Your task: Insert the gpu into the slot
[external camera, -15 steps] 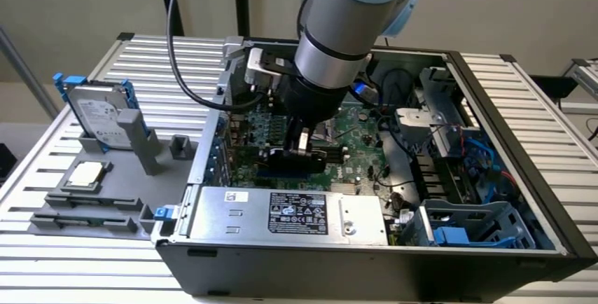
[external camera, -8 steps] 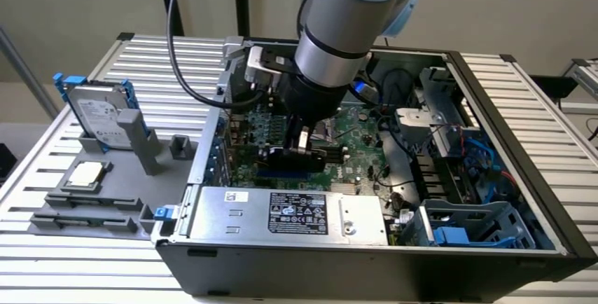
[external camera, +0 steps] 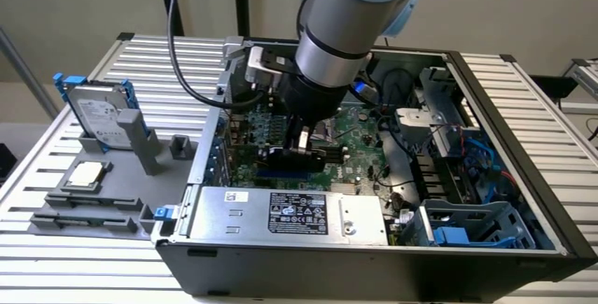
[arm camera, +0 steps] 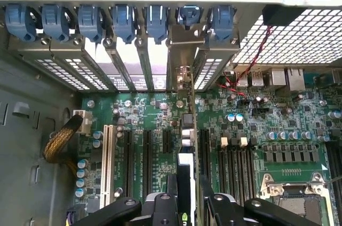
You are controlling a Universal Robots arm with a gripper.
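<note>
Exterior view, left to right. Grey tray (external camera: 89, 209) at 9 o'clock of the case: hard drive (external camera: 98, 115) with blue rails upright at its far end, a processor chip (external camera: 86, 174) lying flat below it.

Open case (external camera: 374, 269) on the slatted table (external camera: 75, 262). Silver power supply (external camera: 290, 213) along its near wall, green motherboard (external camera: 360, 153) behind it.

Arm (external camera: 346, 31) drops in from 12 o'clock. Gripper (external camera: 301, 155) sits low over the board, at 12 o'clock of the power supply. Gpu (external camera: 304, 158) upright between the fingers, card thin edge-on. Jaws part open, one each side of the card, clamped on it.

Slot (external camera: 285, 175): a blue strip directly under the card; whether the card is touching it or seated, cannot tell.

Wrist view: gpu (arm camera: 185, 130) stands on edge over the board, its metal bracket reaching up to the row of blue clips (arm camera: 123, 20) at the rear. Black fingers (arm camera: 168, 202) flank it. White slot (arm camera: 108, 156) at 9 o'clock of the card, processor socket (arm camera: 291, 194) at 3 o'clock.
</note>
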